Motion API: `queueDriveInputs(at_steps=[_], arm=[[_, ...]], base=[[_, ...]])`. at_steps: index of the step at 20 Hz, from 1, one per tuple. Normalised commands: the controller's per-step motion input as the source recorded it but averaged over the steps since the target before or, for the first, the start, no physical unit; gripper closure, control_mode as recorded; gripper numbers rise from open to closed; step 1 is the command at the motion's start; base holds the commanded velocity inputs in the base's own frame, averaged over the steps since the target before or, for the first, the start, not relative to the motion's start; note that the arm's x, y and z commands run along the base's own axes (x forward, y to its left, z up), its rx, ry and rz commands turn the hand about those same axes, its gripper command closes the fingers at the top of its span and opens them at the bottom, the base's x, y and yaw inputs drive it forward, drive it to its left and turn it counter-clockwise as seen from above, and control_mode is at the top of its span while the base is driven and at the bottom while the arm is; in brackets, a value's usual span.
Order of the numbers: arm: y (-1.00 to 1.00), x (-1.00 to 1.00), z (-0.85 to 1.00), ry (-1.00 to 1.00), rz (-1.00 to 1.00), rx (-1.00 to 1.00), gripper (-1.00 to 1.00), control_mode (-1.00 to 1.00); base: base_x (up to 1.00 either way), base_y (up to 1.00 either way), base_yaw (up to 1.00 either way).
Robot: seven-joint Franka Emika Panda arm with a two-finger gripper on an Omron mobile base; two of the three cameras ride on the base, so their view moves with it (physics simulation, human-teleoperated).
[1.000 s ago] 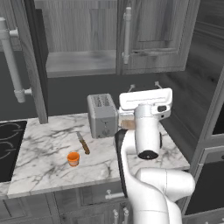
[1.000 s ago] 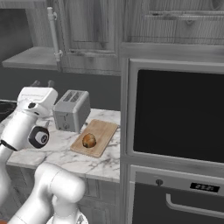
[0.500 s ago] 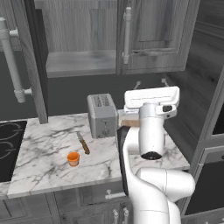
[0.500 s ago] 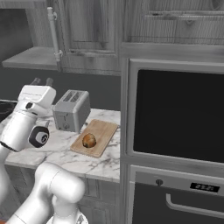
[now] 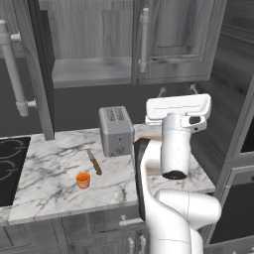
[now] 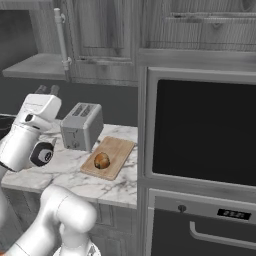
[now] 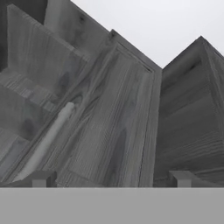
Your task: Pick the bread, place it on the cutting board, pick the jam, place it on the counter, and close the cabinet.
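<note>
Here the small round brown bread (image 6: 102,160) sits on the flat light-brown wooden cutting board (image 6: 119,150), which lies on the white grey-veined marble surface (image 5: 49,178) just to the right of the boxy silver toaster (image 5: 115,131). In the left base view the small squat orange jam jar (image 5: 83,179) stands on that same marble surface, toward its front edge, well apart from the toaster. A brown-handled knife (image 5: 94,162) lies on the marble between jar and toaster, near the jar but not touching it.

Above, the grey wood-grain wall cabinet (image 5: 173,39) has its left door (image 5: 25,74) swung out toward the camera, its long silver bar handle (image 5: 15,74) facing forward, so the plain grey shelf (image 5: 92,72) inside is exposed. The right door is flat against the carcass with its own silver bar handle (image 5: 143,37) upright.

The white arm is raised in front of the toaster, hand tilted upward toward the cabinet. The end effector (image 7: 111,178) has its two dark fingertips (image 7: 41,178) spread wide apart with nothing between them; between them the hand view looks up at a panelled grey door and its pale bar handle (image 7: 46,140). To the right of the surface stands a tall dark built-in oven (image 6: 200,130).
</note>
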Motion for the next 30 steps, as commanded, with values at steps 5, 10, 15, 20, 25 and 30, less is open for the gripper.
queueDriveInputs(at_steps=[5, 10, 15, 20, 25, 30], arm=[[0.21, -0.14, 0.59, 0.04, -0.05, 0.00, -1.00, -1.00], [0.27, -0.06, 0.54, 0.08, -0.04, 0.00, -1.00, -1.00], [0.26, -0.21, 0.40, 0.10, -0.03, 0.00, -1.00, -1.00], [0.26, -0.33, 0.24, 0.14, -0.02, 0.00, -1.00, -1.00], [0.26, -0.40, 0.08, 0.13, -0.01, 0.00, -1.00, -1.00], [0.24, -0.35, 0.00, 0.07, 0.00, 0.00, -1.00, -1.00]], base=[[0.00, 0.00, 0.00], [0.00, 0.00, 0.00], [0.00, 0.00, 0.00], [0.00, 0.00, 0.00], [0.00, 0.00, 0.00], [0.00, 0.00, 0.00]])
